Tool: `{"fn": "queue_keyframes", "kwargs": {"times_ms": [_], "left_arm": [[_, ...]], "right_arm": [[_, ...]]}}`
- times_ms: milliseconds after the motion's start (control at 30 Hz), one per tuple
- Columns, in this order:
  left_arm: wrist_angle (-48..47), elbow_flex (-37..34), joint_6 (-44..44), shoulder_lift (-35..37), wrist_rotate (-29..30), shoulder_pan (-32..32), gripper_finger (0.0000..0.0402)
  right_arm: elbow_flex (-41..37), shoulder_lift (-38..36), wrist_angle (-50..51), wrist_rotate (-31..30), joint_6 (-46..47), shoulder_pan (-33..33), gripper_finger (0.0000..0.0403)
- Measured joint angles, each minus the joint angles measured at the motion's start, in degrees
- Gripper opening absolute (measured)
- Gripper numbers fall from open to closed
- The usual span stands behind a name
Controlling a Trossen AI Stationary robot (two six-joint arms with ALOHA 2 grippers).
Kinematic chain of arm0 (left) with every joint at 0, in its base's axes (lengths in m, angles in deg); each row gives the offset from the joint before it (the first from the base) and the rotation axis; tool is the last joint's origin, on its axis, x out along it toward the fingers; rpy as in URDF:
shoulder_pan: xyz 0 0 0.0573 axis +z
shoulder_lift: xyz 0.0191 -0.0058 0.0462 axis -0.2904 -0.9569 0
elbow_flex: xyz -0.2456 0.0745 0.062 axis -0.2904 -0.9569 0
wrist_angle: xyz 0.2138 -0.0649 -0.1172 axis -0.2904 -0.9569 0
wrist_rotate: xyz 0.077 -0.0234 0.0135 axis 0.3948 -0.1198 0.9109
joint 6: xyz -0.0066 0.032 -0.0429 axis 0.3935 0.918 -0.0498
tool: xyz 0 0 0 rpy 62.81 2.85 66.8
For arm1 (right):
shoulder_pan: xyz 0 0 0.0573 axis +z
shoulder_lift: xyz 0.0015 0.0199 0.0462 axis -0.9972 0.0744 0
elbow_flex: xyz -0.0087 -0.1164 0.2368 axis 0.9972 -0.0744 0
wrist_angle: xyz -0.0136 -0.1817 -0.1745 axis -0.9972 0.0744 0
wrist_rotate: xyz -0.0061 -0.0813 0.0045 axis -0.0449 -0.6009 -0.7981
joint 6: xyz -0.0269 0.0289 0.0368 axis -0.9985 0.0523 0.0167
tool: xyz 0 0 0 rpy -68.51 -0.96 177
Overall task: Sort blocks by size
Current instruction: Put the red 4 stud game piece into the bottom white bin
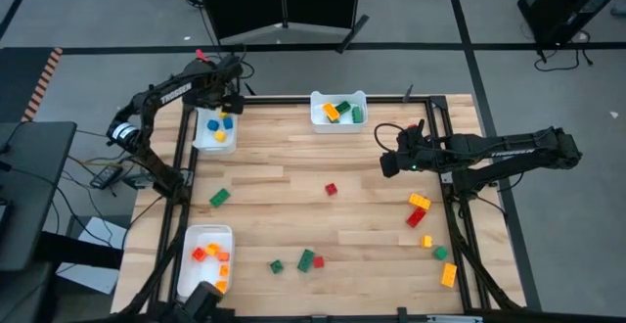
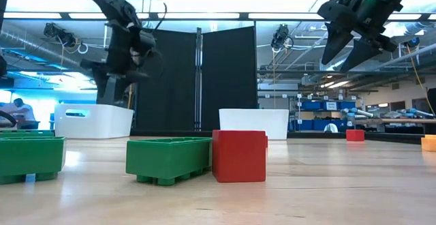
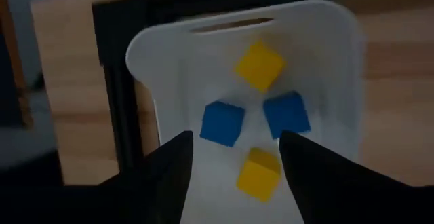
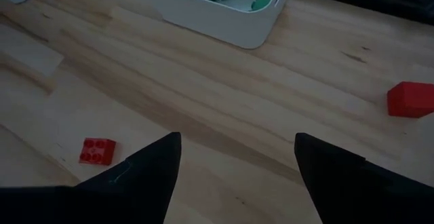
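My left gripper (image 3: 235, 137) hangs open above the far-left white tray (image 3: 332, 68), with nothing between its fingers. In that tray lie two blue blocks (image 3: 222, 123) and two yellow blocks (image 3: 260, 65). In the high view the left gripper (image 1: 227, 103) is over this tray (image 1: 201, 137). My right gripper (image 1: 389, 157) waits open above the table's right half, over bare wood (image 4: 237, 139). Loose blocks lie flat on the table: a green one (image 1: 219, 197), a red one (image 1: 331, 189), and orange and red ones (image 1: 418, 208) at the right.
A second white tray (image 1: 338, 120) with orange and green blocks stands at the far middle. A third tray (image 1: 191, 264) with orange and red blocks sits near left. More green, red, yellow and orange blocks lie near the front (image 1: 308, 259) and the right edge (image 1: 448, 274).
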Motion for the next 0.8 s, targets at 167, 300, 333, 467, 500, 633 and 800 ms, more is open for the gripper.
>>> {"fn": "queue_keyframes", "kwargs": {"times_ms": [167, 300, 333, 467, 500, 633, 800], "left_arm": [[-0.7, 0.7, 5.2, 4.1, 0.1, -4.6, 0.023], [0.2, 0.7, 6.8, 9.0, 0.1, -9.2, 0.023], [0.4, 0.7, 7.1, 10.4, 0.1, -10.6, 0.023], [1.0, 0.7, 9.6, 15.5, -0.8, -16.1, 0.023], [1.4, 0.7, 10.1, 16.7, -1.3, -17.6, 0.023], [2.8, 0.7, 12.3, 20.4, -3.9, -23.7, 0.023], [7.5, 0.0, 12.4, 22.2, -5.1, -32.0, 0.0229]], "right_arm": [[0.0, 0.0, 0.0, 0.4, 0.0, 0.0, 0.0298], [0.0, 0.0, 0.0, 0.4, 0.0, 0.0, 0.0296], [0.0, 0.0, 0.0, 0.4, 0.0, 0.0, 0.0296], [0.0, 0.0, 0.0, 0.4, -0.1, 0.0, 0.0297], [0.0, 0.0, 0.0, 0.4, -0.1, 0.0, 0.0298], [0.0, 0.0, -0.3, 0.4, -0.2, 0.0, 0.0296], [0.0, 0.0, -1.0, 0.5, -0.2, 0.0, 0.0298]]}}
